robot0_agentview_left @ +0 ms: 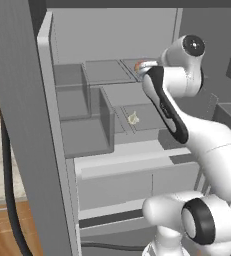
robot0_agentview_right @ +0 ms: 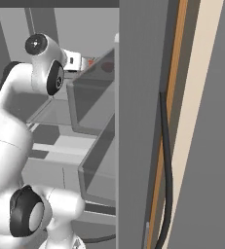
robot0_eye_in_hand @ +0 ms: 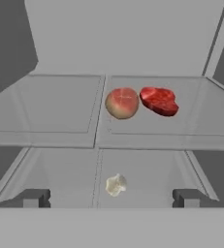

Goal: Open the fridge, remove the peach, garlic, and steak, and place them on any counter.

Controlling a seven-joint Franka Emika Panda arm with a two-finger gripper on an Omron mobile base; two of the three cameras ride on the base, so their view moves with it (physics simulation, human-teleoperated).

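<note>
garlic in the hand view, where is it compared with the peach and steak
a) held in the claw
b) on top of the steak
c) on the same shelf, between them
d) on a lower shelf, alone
d, the garlic lies alone on the shelf below the one holding the peach and steak.

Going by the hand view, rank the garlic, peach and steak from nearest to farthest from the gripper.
1. Garlic: on the lower shelf, just ahead of the open gripper, between its jaws.
2. Peach: on the upper shelf, farther back, near the middle.
3. Steak: same shelf, beside the peach and off to the right; only slightly farther.
</note>
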